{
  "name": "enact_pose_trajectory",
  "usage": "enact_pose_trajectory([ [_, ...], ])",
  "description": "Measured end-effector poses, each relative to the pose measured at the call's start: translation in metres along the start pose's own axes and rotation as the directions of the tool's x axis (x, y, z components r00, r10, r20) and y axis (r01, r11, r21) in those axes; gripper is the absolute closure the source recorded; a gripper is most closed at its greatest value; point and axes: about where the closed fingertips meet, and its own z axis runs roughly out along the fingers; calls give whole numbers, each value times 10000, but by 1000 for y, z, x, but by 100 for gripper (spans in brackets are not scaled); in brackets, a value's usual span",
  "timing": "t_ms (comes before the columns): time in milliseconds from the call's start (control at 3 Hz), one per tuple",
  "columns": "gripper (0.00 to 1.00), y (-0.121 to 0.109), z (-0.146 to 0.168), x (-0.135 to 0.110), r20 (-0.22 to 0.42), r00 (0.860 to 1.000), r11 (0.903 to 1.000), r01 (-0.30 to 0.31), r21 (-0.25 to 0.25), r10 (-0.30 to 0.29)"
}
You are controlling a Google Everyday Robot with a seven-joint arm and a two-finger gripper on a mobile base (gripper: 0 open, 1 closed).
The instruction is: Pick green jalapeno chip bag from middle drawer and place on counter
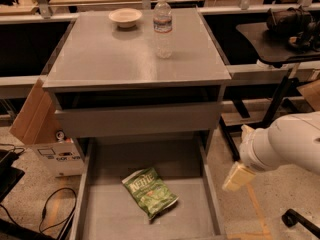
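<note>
- The middle drawer (102, 219) is pulled fully open at the bottom centre of the frame, its flat grey floor showing.
- The green jalapeno chip bag (150, 199) lies flat on that floor, a little left of centre. It is turned at an angle, with its lettered end towards the upper left, and is clear of both side walls.
- The gripper (239, 176) hangs at the lower right on the white arm, outside the drawer's right wall and well apart from the bag. The claw is spread.
- The step in hand appears to be the reach.
  - The claw should travel left over the right wall and come down from above.
  - It should stay spread as it drops, and line up across the bag's narrow width rather than along it.
  - A pinch on a raised crinkle near the middle should hold better than one on a flat edge, as the bag is thin and limp.
  - The lift should go straight up, to miss the drawer front (137, 119) overhanging the back.
- Writing:
  - The bag has white block letters across its upper end, too soft to read with certainty.
  - A white box (62, 156) at the left has dark print that is not legible.
- The counter (125, 59) fills the upper centre. A pale bowl (125, 17) stands towards its far edge and a water bottle nearer the front, so the near left part suits the placing.
</note>
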Motion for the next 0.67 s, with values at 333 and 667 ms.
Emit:
enact_pose_trajectory([
  [333,0,-11,-5,-10,296,9995,9990,67,440,-80],
  [667,0,-10,0,-12,454,9990,9996,24,298,-37],
])
